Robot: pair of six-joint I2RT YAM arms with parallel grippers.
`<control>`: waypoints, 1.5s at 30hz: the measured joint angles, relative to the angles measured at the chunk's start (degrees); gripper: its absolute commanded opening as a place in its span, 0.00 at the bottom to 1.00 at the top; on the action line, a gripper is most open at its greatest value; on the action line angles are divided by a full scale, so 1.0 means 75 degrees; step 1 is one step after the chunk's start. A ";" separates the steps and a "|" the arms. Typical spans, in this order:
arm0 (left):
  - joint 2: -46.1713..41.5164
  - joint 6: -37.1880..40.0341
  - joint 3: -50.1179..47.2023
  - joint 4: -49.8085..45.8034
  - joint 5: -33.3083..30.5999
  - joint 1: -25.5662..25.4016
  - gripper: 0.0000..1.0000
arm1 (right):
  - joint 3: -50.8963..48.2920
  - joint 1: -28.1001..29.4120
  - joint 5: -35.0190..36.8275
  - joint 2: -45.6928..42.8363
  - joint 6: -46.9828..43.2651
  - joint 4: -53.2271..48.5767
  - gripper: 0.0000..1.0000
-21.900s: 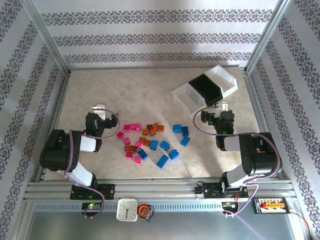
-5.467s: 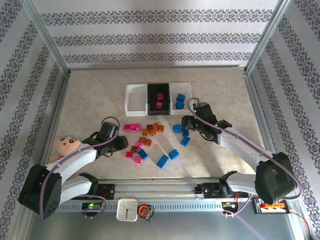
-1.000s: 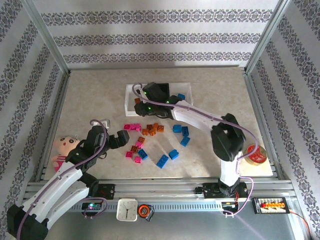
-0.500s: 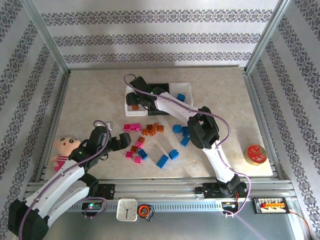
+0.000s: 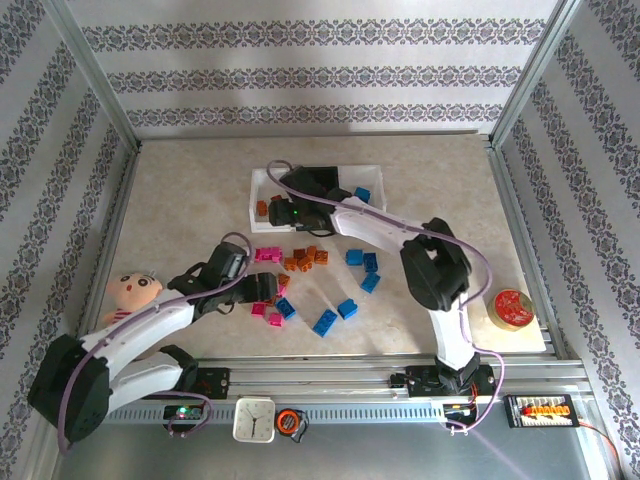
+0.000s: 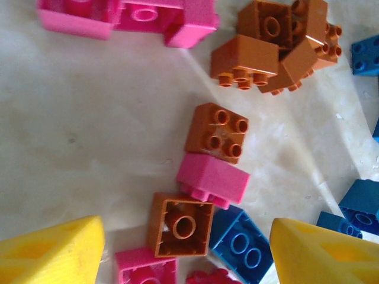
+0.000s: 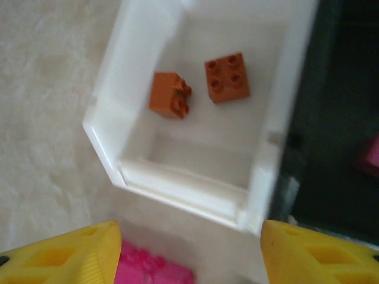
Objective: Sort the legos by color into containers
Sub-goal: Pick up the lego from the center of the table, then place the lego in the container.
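Loose legos lie mid-table: pink (image 5: pixel 265 254), orange-brown (image 5: pixel 305 259) and blue (image 5: pixel 325 322). My left gripper (image 5: pixel 268 290) hangs low over the near-left of the pile. It is open, and its yellow fingers (image 6: pixel 50 254) straddle an upside-down orange brick (image 6: pixel 180 223), a blue brick (image 6: pixel 240 239) and a pink one (image 6: pixel 145 269) without touching them. My right gripper (image 5: pixel 283 213) is open and empty at the near edge of the left white container (image 7: pixel 177 177), which holds two orange bricks (image 7: pixel 170 94). The black container (image 5: pixel 322 178) holds a pink brick (image 7: pixel 370 154). The right white container (image 5: pixel 375 175) holds a blue brick (image 5: pixel 361 193).
A doll (image 5: pixel 130 295) lies by the left arm at the table's left edge. A red and gold tin (image 5: pixel 510 308) stands at the near right. A clock (image 5: pixel 254 420) and a tape measure (image 5: pixel 290 420) sit on the front rail. Patterned walls enclose the table.
My right gripper opened over the left white container, left an orange brick in it and drew back slightly. My left gripper moved right over the pile, its jaws narrowing.
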 measured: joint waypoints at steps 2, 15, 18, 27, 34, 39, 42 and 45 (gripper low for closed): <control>0.0466 0.0149 0.0248 0.0070 -0.0125 -0.0256 0.75 | -0.0749 -0.0117 -0.0041 -0.0597 0.0012 0.0251 0.64; 0.2888 0.1090 0.1574 0.0070 -0.1813 -0.1300 0.54 | -0.3550 -0.0565 -0.0044 -0.2754 0.0181 0.0933 0.64; 0.3107 0.1119 0.1699 0.0064 -0.1979 -0.1367 0.53 | -0.3713 -0.0612 -0.0044 -0.2932 0.0178 0.1011 0.64; 0.3121 0.1084 0.1716 -0.0251 -0.2355 -0.1635 0.47 | -0.3838 -0.0863 -0.0044 -0.3054 0.0181 0.1189 0.64; 0.3066 0.1023 0.1699 -0.0309 -0.2439 -0.1644 0.30 | -0.3873 -0.0866 -0.0041 -0.3083 0.0187 0.1227 0.64; 0.2812 0.1023 0.1711 -0.0434 -0.2433 -0.1644 0.29 | -0.4019 -0.0973 -0.0041 -0.3279 0.0204 0.1259 0.64; 0.2451 0.1023 0.1923 -0.0664 -0.2407 -0.1644 0.29 | -0.4226 -0.1119 -0.0041 -0.3520 0.0204 0.1265 0.64; 0.2288 0.1029 0.2527 -0.0804 -0.2372 -0.1641 0.29 | -0.4517 -0.1274 -0.0038 -0.3847 0.0210 0.1276 0.64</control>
